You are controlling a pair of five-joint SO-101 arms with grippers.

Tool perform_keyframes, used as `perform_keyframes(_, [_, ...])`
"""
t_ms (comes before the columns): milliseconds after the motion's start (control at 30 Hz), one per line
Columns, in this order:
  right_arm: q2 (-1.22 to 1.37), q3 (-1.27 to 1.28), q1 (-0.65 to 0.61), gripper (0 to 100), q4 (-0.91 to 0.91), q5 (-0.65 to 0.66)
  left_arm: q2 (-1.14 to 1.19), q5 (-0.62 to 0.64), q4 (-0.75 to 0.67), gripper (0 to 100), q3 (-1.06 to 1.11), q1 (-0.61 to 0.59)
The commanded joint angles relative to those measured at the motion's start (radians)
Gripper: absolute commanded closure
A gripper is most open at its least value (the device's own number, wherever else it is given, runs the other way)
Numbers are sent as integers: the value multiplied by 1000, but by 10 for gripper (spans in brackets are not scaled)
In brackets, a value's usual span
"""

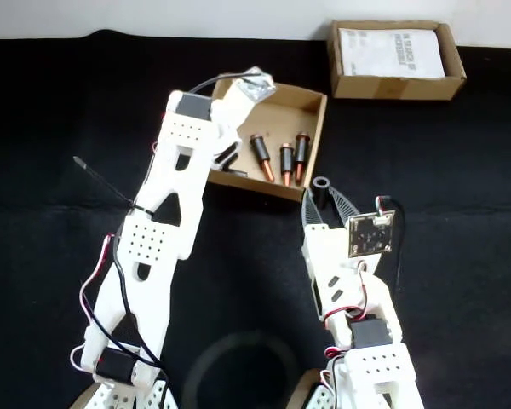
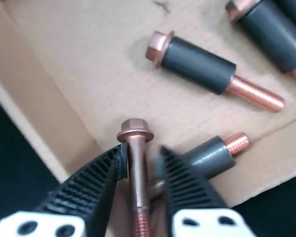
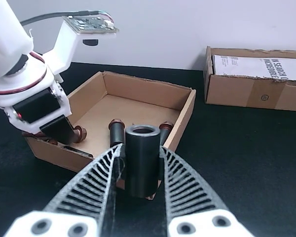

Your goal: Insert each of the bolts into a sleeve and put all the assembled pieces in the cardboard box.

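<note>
— Which way does the bolt [image 2: 137, 182] lie?
— Across the left gripper's [image 2: 141, 150] fingers, roughly level: head out on one side, threads on the other. The jaws are closing on its shank above the cardboard box [image 3: 143, 91] floor.
— And the sleeve [image 3: 142, 163]?
— Upright, bore up, clamped between the right gripper's [image 3: 140, 148] fingers just outside the box's near wall.
— The arms?
— The left arm [image 1: 166, 221] stretches forward, wrist bent down into the box. The right arm [image 1: 349, 281] sits low, pointing at the box.
</note>
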Motion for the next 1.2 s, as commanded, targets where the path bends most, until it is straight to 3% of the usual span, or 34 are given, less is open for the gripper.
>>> perform_keyframes(0, [-30,76,13,991,4,11,-53,-6,-3,967,-13,-1])
perform_keyframes(333, [-30,76,13,991,-2,11,-297,-6,6,969,-10,-4])
perform_keyframes(633, [-30,76,13,991,-2,11,-386,2,110,970,-10,-18])
perform_keyframes(700, [-30,73,7,991,-2,11,-398,66,137,970,-10,-24])
perform_keyframes(967, [-24,13,-12,991,-4,9,-492,525,146,991,-10,-56])
perform_keyframes(1167, [-24,-28,-28,991,-4,8,-550,552,146,991,-12,-48])
